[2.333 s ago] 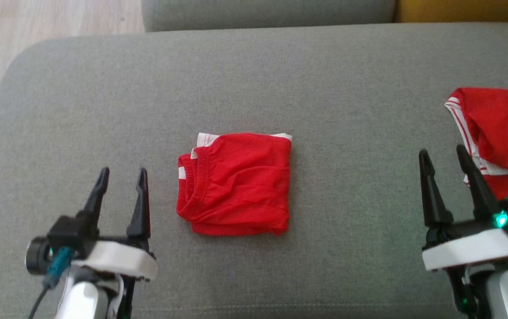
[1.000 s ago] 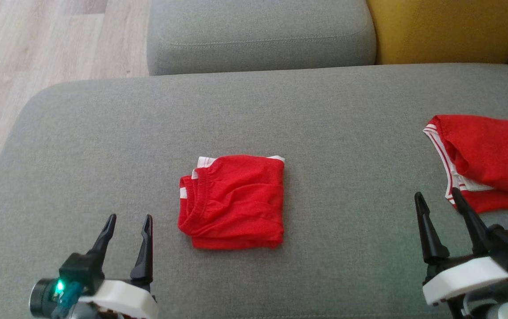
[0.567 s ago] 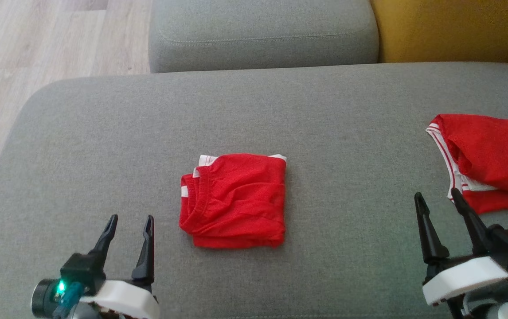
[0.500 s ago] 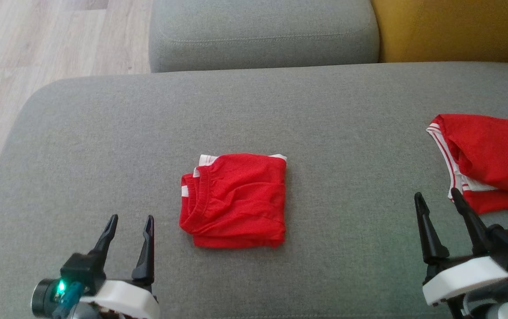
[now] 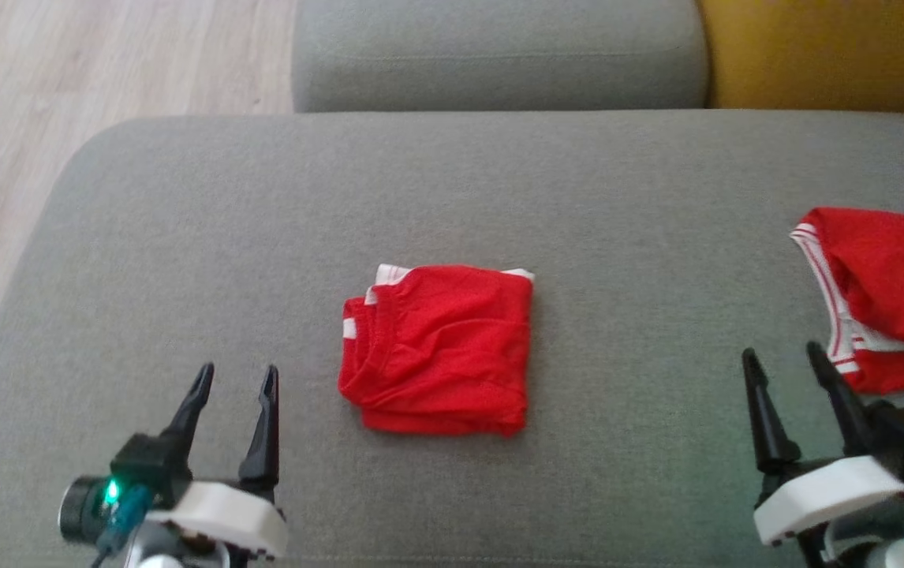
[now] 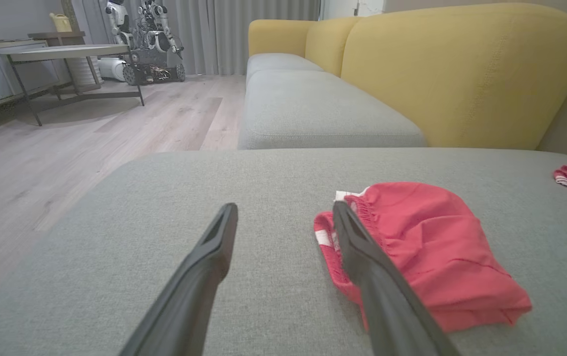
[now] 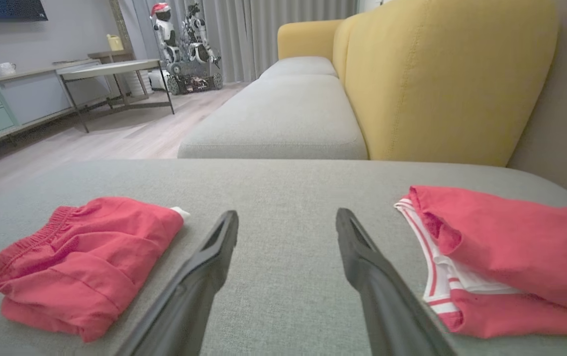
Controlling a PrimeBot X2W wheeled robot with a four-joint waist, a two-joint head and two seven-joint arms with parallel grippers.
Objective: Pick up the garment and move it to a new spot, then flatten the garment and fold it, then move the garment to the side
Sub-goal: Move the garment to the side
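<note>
A red garment [image 5: 436,351] with an elastic waistband and white trim lies folded into a small square in the middle of the grey sofa cushion [image 5: 452,189]. My left gripper [image 5: 237,371] hovers open and empty to its left, near the front edge. The left wrist view has the garment [image 6: 427,252] just right of the open left gripper [image 6: 284,207]. My right gripper [image 5: 782,353] stands open and empty far to the garment's right. In the right wrist view the garment [image 7: 85,257] lies left of the right gripper [image 7: 287,213].
A second red garment [image 5: 894,292] with white stripes lies loosely folded at the cushion's right edge, just beyond my right gripper, and shows again [image 7: 501,247]. Behind are another grey seat [image 5: 499,51] and a yellow backrest [image 5: 831,55]. Wood floor [image 5: 65,71] lies left.
The head camera has shifted, so the whole picture slid a little to the right. Both grippers stay open and the garments lie where they were.
</note>
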